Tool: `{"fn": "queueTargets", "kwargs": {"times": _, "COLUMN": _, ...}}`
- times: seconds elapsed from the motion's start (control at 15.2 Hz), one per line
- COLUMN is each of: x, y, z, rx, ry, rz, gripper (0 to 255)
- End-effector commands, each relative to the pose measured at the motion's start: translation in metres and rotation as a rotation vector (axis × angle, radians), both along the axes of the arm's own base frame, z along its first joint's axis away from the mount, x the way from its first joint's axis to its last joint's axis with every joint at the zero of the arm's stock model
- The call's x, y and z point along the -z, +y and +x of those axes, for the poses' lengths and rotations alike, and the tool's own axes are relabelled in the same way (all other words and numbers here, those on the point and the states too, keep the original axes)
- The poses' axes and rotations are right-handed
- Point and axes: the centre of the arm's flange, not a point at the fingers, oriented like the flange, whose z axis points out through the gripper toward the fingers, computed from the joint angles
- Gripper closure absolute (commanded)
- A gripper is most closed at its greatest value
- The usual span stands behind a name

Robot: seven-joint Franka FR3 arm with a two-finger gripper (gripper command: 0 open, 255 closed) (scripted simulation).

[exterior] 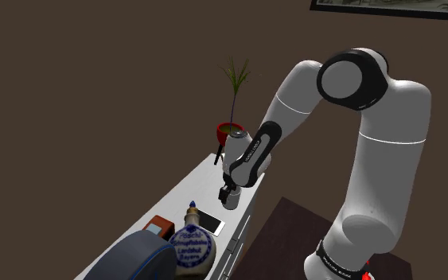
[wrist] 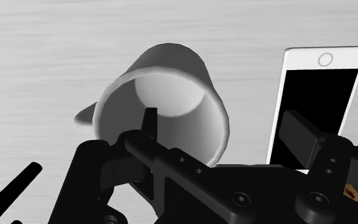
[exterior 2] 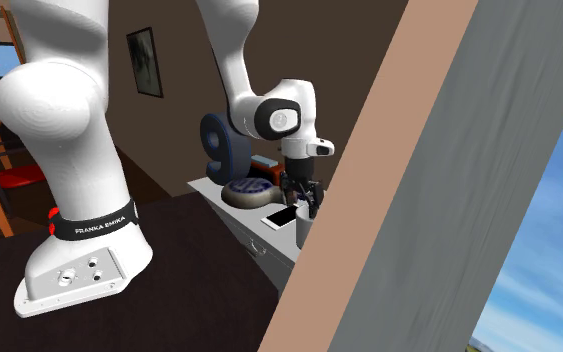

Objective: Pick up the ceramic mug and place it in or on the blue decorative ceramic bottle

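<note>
Hovering directly above the upright white mug, which stands just beside the smartphone, the black gripper has its fingers spread, one over the mug's open mouth, the other beyond its wall on the smartphone's side, gripping nothing.

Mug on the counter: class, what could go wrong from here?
The open gripper straddles the wall of the mug; its outer finger is over the phone and could knock it when closing. The bottle has a rounded body and a narrow neck, so the mug might slide off.
</note>
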Motion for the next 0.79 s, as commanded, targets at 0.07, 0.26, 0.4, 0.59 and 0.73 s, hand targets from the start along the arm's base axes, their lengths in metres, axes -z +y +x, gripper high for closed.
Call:
{"fn": "queueTargets", "kwargs": {"times": 0.07, "x": 0.0190, "y": -0.0018, "z": 0.0005, "rx": 0.000, "ry": -0.001, "rz": 0.000, "gripper": 0}}
{"fn": "queueTargets", "kwargs": {"times": 0.26, "x": 0.0190, "y": -0.0018, "z": 0.0005, "rx": 0.000, "ry": -0.001, "rz": 0.000, "gripper": 0}}
{"fn": "queueTargets", "kwargs": {"times": 0.4, "x": 0.0190, "y": -0.0018, "z": 0.0005, "rx": 0.000, "ry": -0.001, "rz": 0.000, "gripper": 0}}
{"fn": "queueTargets", "kwargs": {"times": 0.59, "x": 0.0190, "y": -0.0018, "z": 0.0005, "rx": 0.000, "ry": -0.001, "rz": 0.000, "gripper": 0}}
{"fn": "queueTargets", "kwargs": {"times": 0.73, "x": 0.0190, "y": -0.0018, "z": 0.0005, "rx": 0.000, "ry": -0.001, "rz": 0.000, "gripper": 255}}
